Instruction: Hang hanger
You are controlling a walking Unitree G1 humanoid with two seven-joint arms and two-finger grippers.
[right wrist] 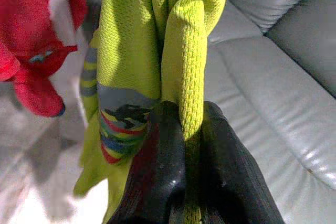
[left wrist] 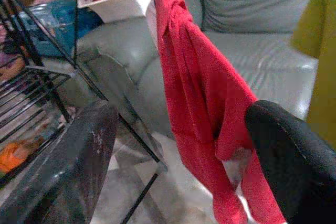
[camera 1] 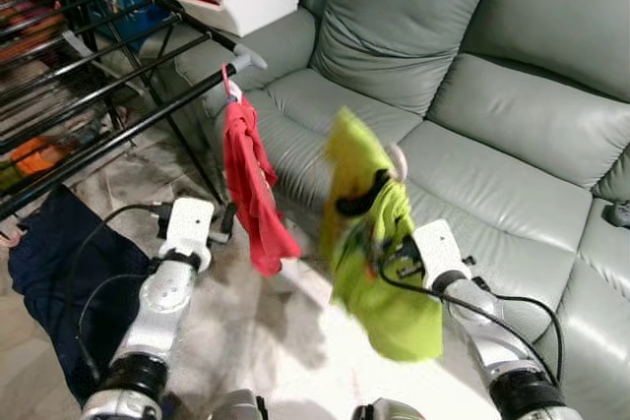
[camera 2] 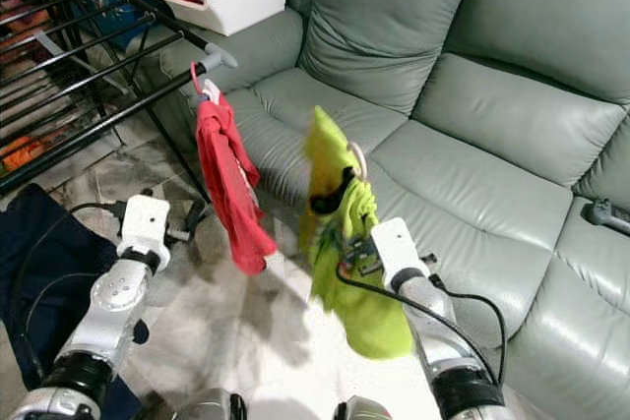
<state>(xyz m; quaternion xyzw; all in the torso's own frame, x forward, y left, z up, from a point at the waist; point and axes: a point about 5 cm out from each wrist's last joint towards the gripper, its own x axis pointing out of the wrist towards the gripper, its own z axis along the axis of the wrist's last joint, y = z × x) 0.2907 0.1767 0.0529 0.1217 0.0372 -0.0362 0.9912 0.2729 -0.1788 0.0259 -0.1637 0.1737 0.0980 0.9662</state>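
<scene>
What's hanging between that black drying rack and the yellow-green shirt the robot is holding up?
A red shirt hangs there from the black drying rack rail, seen in both eye views; the right gripper holds the yellow-green shirt.

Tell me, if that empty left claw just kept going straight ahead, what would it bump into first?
Most likely the red garment hanging from the drying rack; it lies right between the left gripper's open jaws in the wrist view. Depth is hard to judge.

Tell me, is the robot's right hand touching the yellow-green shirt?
Touching. In the right wrist view, the right gripper has both black fingers pinched on a fold of the yellow-green shirt, with no gap between cloth and fingers.
</scene>
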